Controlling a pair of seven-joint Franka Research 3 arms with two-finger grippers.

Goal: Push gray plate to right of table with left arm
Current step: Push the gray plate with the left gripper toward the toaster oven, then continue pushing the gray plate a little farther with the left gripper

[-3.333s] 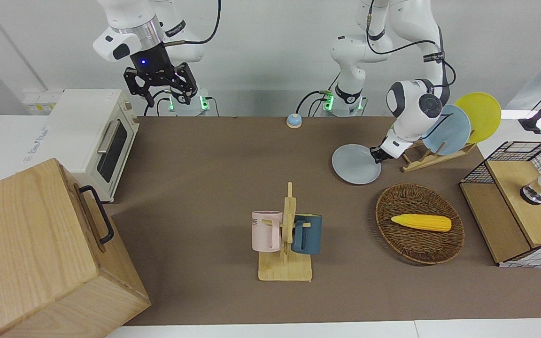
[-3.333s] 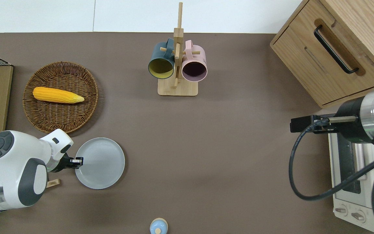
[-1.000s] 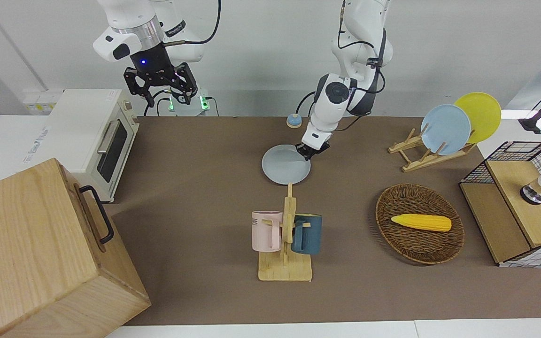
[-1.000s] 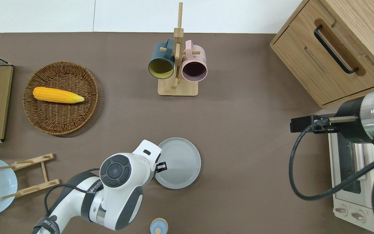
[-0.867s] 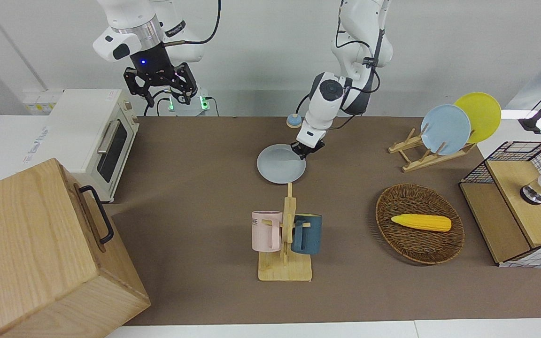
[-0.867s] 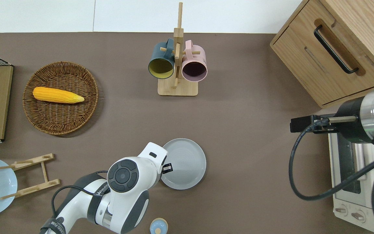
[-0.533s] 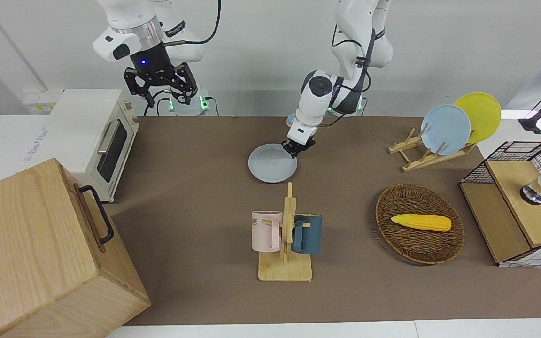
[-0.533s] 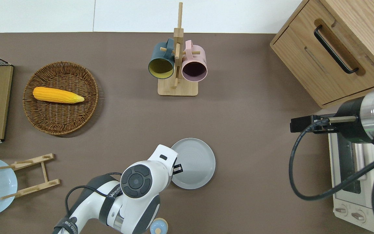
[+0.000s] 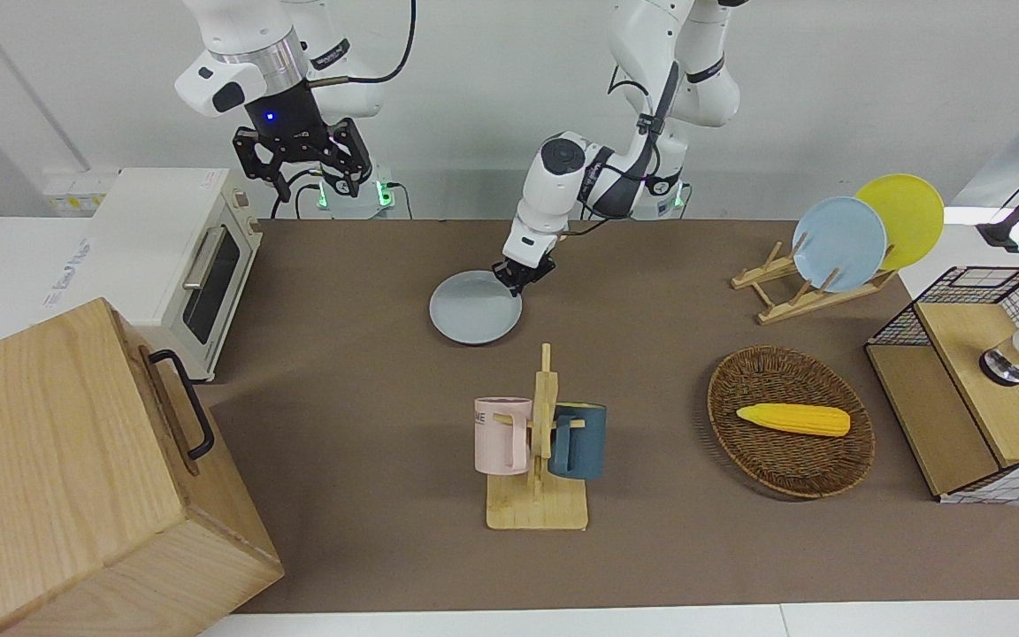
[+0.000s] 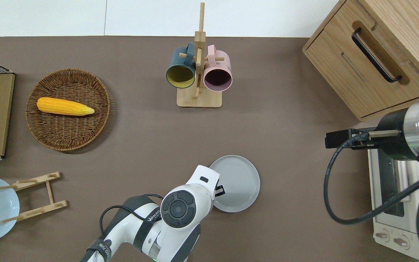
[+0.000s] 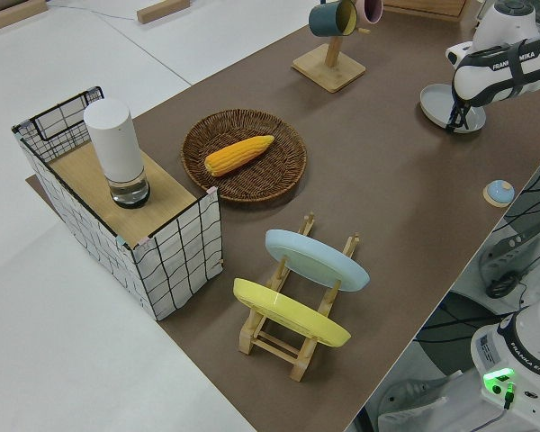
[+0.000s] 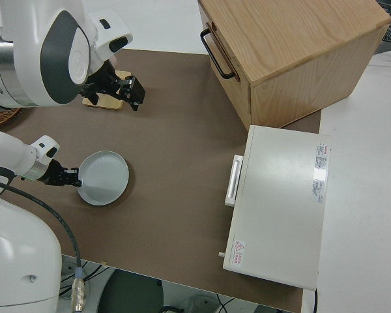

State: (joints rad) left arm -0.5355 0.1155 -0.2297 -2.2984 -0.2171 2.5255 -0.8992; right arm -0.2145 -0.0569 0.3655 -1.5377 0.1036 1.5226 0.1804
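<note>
"FRANKA EMIKA" is printed on the left arm. The round, pale gray plate lies flat mid-worktop, toward the robots' edge. The left tool touches its rim; I cannot tell its opening.

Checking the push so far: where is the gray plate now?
In the overhead view the gray plate lies flat on the table, nearer to the robots than the mug rack, with the left gripper at its rim.
</note>
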